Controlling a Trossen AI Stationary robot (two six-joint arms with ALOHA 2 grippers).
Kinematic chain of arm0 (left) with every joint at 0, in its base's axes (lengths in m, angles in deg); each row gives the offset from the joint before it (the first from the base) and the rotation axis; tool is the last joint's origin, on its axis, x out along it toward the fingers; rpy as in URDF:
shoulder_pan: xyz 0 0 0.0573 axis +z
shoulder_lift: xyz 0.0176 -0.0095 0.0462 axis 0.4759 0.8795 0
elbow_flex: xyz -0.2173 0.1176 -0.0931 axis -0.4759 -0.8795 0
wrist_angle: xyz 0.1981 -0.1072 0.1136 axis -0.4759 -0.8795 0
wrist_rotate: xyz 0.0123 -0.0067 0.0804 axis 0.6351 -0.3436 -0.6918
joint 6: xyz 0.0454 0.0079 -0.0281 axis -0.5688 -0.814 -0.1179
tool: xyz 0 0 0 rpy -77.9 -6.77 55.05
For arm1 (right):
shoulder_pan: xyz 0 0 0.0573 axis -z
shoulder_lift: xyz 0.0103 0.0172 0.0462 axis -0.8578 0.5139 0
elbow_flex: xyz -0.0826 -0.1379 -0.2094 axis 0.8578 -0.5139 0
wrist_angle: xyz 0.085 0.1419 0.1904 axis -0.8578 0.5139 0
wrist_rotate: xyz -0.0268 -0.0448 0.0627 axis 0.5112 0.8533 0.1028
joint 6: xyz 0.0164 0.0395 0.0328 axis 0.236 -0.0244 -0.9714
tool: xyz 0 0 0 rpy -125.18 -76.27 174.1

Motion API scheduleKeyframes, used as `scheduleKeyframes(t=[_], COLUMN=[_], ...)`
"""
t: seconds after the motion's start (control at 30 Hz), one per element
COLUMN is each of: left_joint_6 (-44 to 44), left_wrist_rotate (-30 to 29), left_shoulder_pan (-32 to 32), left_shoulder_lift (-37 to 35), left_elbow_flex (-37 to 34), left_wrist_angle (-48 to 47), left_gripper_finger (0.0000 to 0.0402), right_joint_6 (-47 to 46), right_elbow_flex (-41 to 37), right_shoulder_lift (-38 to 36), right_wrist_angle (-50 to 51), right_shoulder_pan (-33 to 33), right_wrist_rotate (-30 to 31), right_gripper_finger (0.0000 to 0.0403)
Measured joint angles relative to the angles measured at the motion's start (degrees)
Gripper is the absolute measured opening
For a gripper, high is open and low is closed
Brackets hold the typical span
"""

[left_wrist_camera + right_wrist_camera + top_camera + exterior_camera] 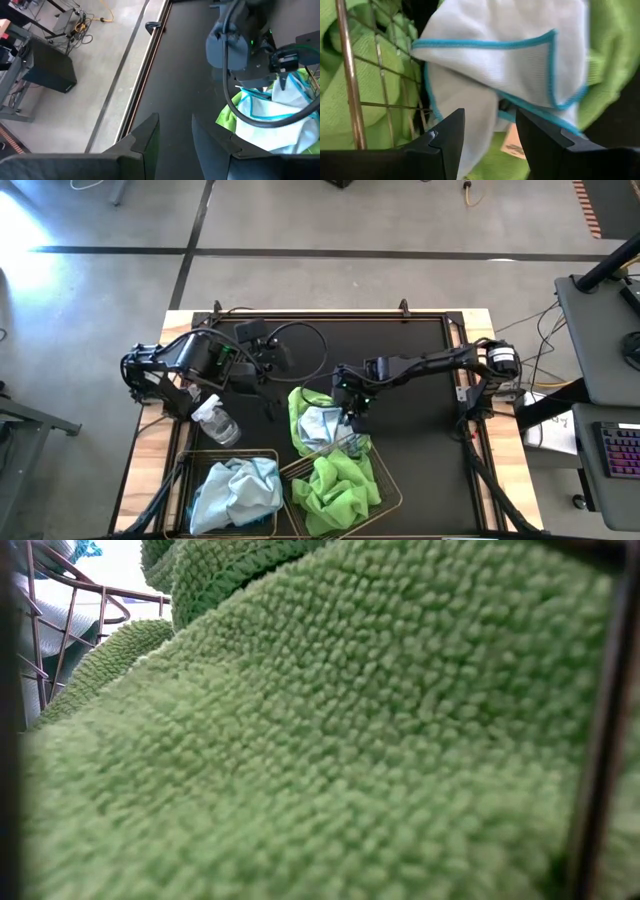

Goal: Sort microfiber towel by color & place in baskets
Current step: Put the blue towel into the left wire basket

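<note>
At frame centre, the open right gripper [352, 412] hovers over a pale blue towel [322, 423]; a clear spray bottle [216, 421] stands left, beside the open left gripper [175, 131].

Fuzzy lime green towel [330, 730] filling the view, basket wires [45, 635] beside it.

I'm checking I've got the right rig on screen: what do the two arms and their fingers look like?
Both arms are dark, jointed and slim. The left arm trails looping black cables; the right arm has a silver-ringed joint near its base. Green lights glow at both wrists. The fingers are flat, angular and black.
</note>
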Motion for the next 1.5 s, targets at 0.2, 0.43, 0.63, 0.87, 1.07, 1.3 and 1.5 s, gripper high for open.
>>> scheduleKeyframes(t=[0.2,0.43,0.63,0.87,1.07,1.3,1.5], left_joint_6=[-0.63,-0.52,-0.19,-0.14,-1.72,-2.98,-2.97], left_wrist_rotate=[-0.24,-0.26,-0.26,-0.26,-0.24,-0.7,-0.7], left_shoulder_pan=[0.39,0.52,0.59,0.59,0.73,1.05,1.07], left_shoulder_lift=[-0.68,-1.85,-2.27,-2.3,-2.3,-2.91,-3.18], left_elbow_flex=[0.0,0.0,0.0,0.0,0.0,0.0,0.0], left_wrist_angle=[0.0,0.0,0.0,0.0,0.0,0.0,0.0], left_gripper_finger=[0.01,0.01,0.01,0.01,0.01,0.01,0.01], right_joint_6=[-0.24,0.14,1.93,1.84,1.54,1.36,2.53], right_elbow_flex=[0.2,0.64,2.59,4.44,5.94,6.62,7.21], right_shoulder_lift=[2.04,2.72,2.72,3.59,7.79,10.28,10.32], right_wrist_angle=[0.04,-0.09,-0.03,-0.69,0.06,-0.19,-0.95], right_shoulder_pan=[0.0,0.0,1.69,5.02,5.84,5.75,5.73], right_wrist_rotate=[-5.21,-8.11,-8.01,-7.98,-8.01,-8.47,-9.41], right_gripper_finger=[0.0173,0.0173,0.0173,0.0173,0.0173,0.0173,0.0173])
